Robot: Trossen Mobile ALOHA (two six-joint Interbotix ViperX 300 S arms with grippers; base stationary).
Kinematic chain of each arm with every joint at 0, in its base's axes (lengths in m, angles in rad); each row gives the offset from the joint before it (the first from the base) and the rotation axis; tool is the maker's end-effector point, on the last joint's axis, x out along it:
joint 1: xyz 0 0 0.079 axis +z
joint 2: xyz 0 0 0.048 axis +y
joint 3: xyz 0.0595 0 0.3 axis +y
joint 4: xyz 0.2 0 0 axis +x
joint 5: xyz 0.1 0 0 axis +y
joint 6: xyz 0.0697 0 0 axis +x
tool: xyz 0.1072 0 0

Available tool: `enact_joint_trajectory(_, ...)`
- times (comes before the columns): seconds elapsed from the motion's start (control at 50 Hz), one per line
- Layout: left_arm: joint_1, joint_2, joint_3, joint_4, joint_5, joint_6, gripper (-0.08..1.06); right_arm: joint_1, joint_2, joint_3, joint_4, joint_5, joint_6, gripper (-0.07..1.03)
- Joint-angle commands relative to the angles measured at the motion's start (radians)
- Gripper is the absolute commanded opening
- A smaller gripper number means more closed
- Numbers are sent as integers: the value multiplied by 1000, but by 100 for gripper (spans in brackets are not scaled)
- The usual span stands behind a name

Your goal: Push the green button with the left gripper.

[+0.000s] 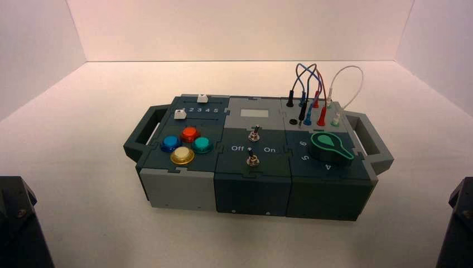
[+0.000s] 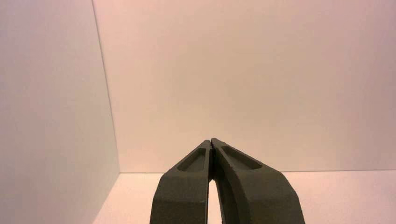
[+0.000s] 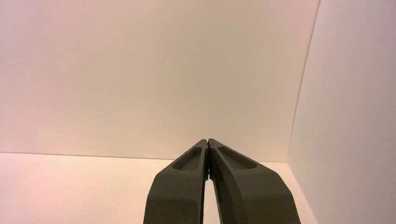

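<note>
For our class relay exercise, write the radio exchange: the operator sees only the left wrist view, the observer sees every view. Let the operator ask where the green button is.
Operator: I see only my closed claw and bare walls. Where is the green button?
Observer: The green button is on the left part of the box, rightmost of four round buttons.
Operator: What sits closest around it?
Observer: The red button is beyond it to the left, the yellow button nearer to us on the left.
Operator: Is my left claw over it?
Observer: No, the left arm is at the near left, away from the box.
</note>
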Motion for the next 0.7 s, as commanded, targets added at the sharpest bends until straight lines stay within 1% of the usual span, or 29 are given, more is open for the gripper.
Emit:
enact_joint_trajectory(0.02, -5, 15, -38, 0, -5, 6, -3, 0, 6, -34, 2, -3, -2, -2)
enact_joint_trajectory(0.26, -5, 34, -44, 0, 0, 6, -3, 0, 6, -38, 3, 15, -2, -2)
enact_joint_trajectory(0.38, -25, 49, -51, 0, 18, 6, -3, 0, 9, -40, 3, 18, -2, -2)
enact_joint_trajectory(0.5, -86, 83, -67, 2, 67, 17, -3, 2, 9, -41, 5, 46, -2, -2)
enact_joint_trajectory(0.64, -193, 152, -109, 2, 155, 21, -3, 12, 11, -51, 9, 87, -2, -2)
enact_joint_trajectory(0.7, -255, 192, -130, 2, 209, 23, -3, 15, 14, -57, 9, 107, -2, -2)
